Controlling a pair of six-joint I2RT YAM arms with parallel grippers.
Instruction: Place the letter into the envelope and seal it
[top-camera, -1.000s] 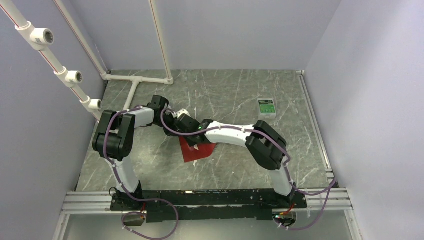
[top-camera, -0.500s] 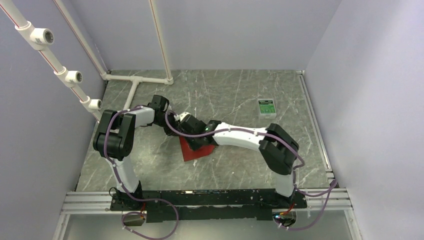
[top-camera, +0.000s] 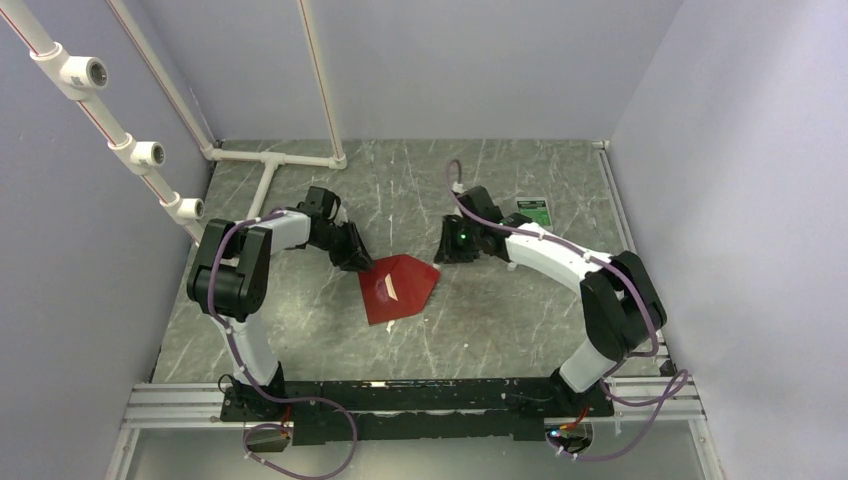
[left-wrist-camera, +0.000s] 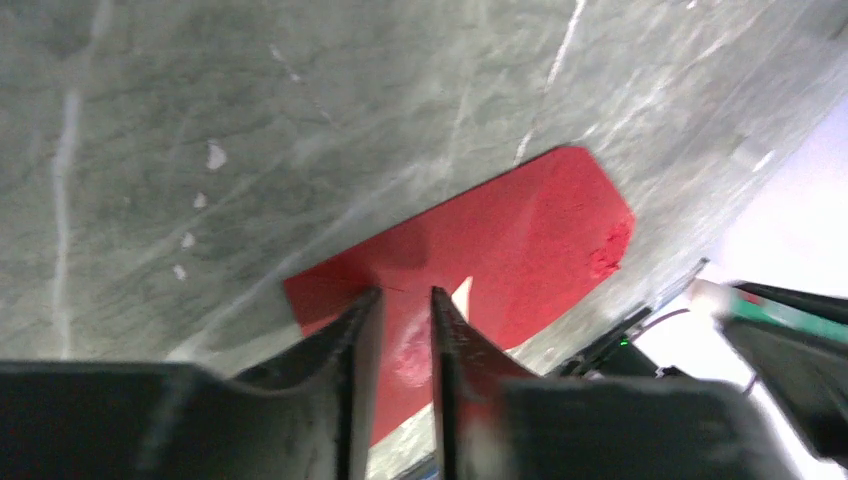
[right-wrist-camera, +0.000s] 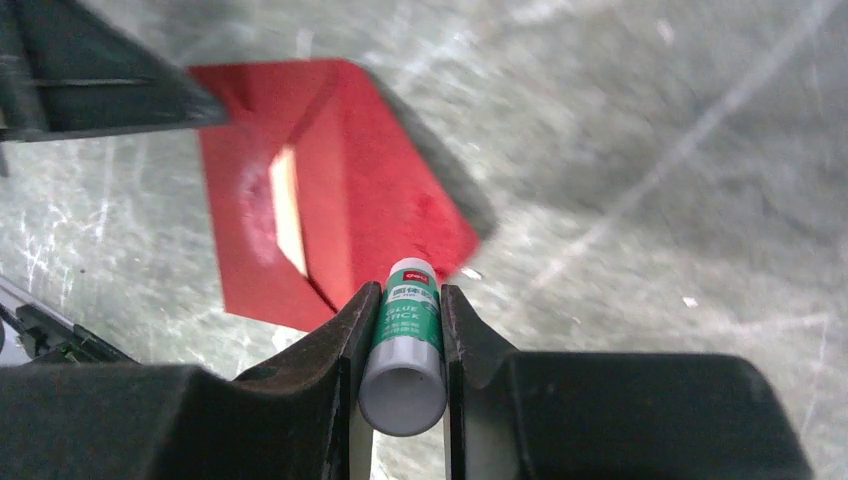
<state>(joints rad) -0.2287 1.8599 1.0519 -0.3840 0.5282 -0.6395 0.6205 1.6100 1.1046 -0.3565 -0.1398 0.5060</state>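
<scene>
Looking down from above, a grey stone-patterned table (top-camera: 480, 320) fills the floor of a small booth with plain lavender walls (top-camera: 450, 60). White plastic pipes (top-camera: 270, 157) run along its back-left corner and an aluminium rail (top-camera: 420, 395) crosses the near edge. The envelope (top-camera: 398, 288) lies flat near the middle, its pointed flap spread out towards the right arm. The left gripper (top-camera: 355, 258) sits low at the envelope's upper-left corner. The right gripper (top-camera: 445, 248) stands just off the flap's tip. A small white-and-green box (top-camera: 533, 213) rests well apart, at the back right.

From the left wrist, the left gripper (left-wrist-camera: 405, 295) shows its jaws parted by a narrow gap, nothing between them, with the tips over the envelope's (left-wrist-camera: 520, 230) near edge. A pale sliver (left-wrist-camera: 462, 297), probably the letter, shows at the envelope's mouth.

From the right wrist, the right gripper (right-wrist-camera: 408, 292) clamps a white-and-green glue stick (right-wrist-camera: 405, 345) lengthwise, its glue end pointing at the flap. The same pale strip (right-wrist-camera: 287, 210) shows in the envelope's (right-wrist-camera: 350, 170) opening. White scuffs and streaks mark the grey surface around it.
</scene>
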